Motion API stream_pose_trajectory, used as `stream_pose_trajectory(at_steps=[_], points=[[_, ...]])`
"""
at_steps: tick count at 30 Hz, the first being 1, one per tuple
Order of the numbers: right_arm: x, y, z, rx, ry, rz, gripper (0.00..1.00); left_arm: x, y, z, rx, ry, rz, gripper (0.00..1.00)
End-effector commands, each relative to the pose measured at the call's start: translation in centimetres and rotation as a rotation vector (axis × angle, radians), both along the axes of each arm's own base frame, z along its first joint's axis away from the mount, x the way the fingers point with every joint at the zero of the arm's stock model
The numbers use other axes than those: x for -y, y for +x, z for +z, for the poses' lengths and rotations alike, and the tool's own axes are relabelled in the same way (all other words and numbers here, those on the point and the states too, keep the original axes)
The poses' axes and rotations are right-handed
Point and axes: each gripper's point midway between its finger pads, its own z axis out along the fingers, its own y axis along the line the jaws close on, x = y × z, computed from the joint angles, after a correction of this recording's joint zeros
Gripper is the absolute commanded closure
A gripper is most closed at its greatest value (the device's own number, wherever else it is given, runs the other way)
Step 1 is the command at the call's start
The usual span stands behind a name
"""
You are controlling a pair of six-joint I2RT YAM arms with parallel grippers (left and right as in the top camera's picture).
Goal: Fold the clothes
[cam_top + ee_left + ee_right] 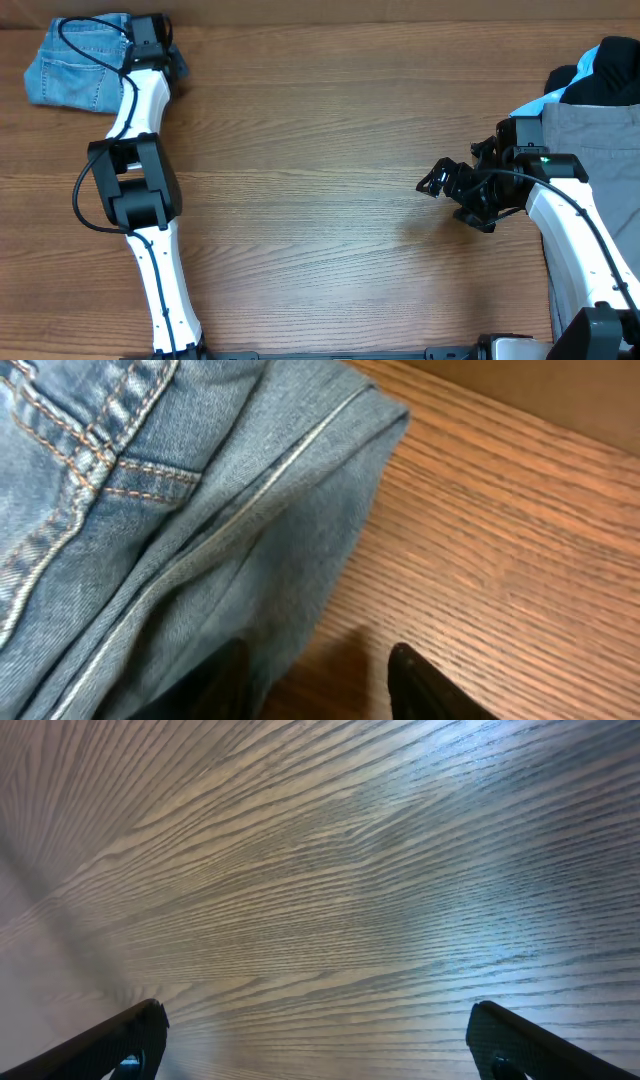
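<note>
Jeans (75,65): folded, far-left corner of tabletop (320,120). Left gripper (320,682): jaws parted, empty, straddling the jeans' edge. Right gripper (318,1045): jaws spread wide over wood, empty. Grey trousers (590,135): right edge.

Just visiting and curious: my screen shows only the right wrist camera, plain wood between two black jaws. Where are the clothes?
Observer: Folded blue jeans lie at the far left corner of the table.
Operator: Is anything near them?
Observer: The left arm reaches there, its jaws open at the jeans' edge.
Operator: Anything on my side?
Observer: Grey trousers, a black garment and a pale blue one are piled at the right edge.
</note>
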Motion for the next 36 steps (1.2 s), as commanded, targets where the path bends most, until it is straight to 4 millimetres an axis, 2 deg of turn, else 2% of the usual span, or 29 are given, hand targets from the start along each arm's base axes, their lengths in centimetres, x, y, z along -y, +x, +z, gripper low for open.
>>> stream_pose_trajectory(at_steps=[1,2,4,6,12,16,18,21,25,32,36], points=[[0.0,0.6,0.2,0.019,-0.004,0.003,0.00,0.9,1.1,9.5,0.130,0.023,-0.027,0.44],[0.0,0.8,0.3,0.028,-0.003,0.001,0.00,1.3,0.9,10.7,0.136,0.023,-0.032,0.37],[0.1,1.5,0.6,0.050,0.000,-0.019,0.00,2.3,0.3,13.5,0.145,0.021,-0.048,0.11],[-0.2,2.4,1.7,0.092,0.023,-0.015,0.00,3.7,-0.7,16.2,0.153,0.007,-0.076,0.00],[-0.3,4.1,6.4,0.204,0.024,-0.004,0.00,8.2,-5.6,22.8,0.127,-0.075,-0.187,0.00],[-0.1,3.1,9.8,0.281,0.001,0.011,0.00,11.3,-10.9,26.7,0.085,-0.158,-0.273,0.00],[0.1,2.0,11.1,0.314,-0.014,0.005,0.00,11.8,-13.1,27.9,0.064,-0.185,-0.273,0.00],[0.3,0.4,12.8,0.355,-0.028,0.000,0.00,12.4,-15.9,28.5,0.025,-0.265,-0.221,0.00],[0.4,-2.9,15.0,0.404,-0.037,-0.004,0.00,14.5,-18.5,28.2,-0.057,-0.337,-0.315,0.00],[1.3,-9.1,17.5,0.508,-0.101,-0.042,0.00,16.2,-20.6,27.7,-0.132,-0.358,-0.382,0.00],[2.4,-12.3,18.6,0.622,-0.144,-0.113,0.00,17.0,-21.3,29.0,-0.105,-0.342,-0.419,0.00]])
